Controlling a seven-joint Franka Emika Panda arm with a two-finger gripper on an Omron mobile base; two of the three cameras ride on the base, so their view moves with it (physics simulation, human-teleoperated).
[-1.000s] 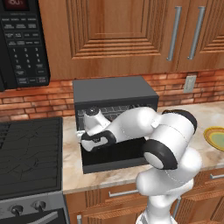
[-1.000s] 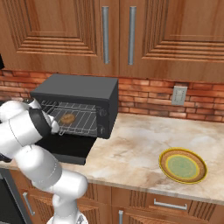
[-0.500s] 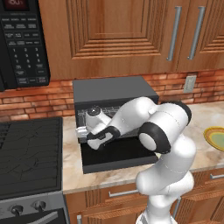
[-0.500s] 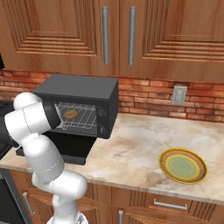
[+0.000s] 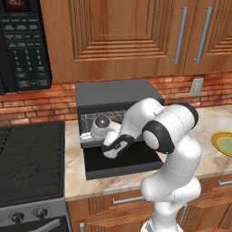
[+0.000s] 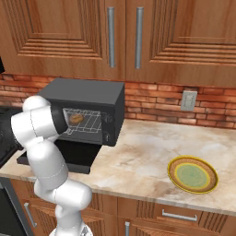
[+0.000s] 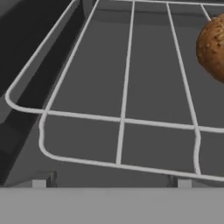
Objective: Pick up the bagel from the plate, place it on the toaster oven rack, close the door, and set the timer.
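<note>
With its two tips spread wide and nothing between them, the tool (image 7: 111, 183) sits low at the bottom of the hand view, right at the front edge of the toaster oven rack (image 7: 124, 118). We're empty-handed here, folks! Up at the upper right of that view, the bagel (image 7: 213, 46) lies on the wires, well clear of the tips. In the right base view we spot it again, a brown dot left of centre inside the toaster oven (image 6: 87, 94). The plate (image 6: 192, 174) sits bare at the lower right on the counter (image 6: 138, 161), well apart from the oven.

So by our reckoning the placing is done and closing is the step in hand. The door (image 5: 120, 159) lies flat and open in the middle of the left base view, under the arm. To do this well, we'd back the tool straight out along the wires without snagging the front loop, get under the door's far edge, and swing it up smoothly so the bagel isn't jolted.
</note>
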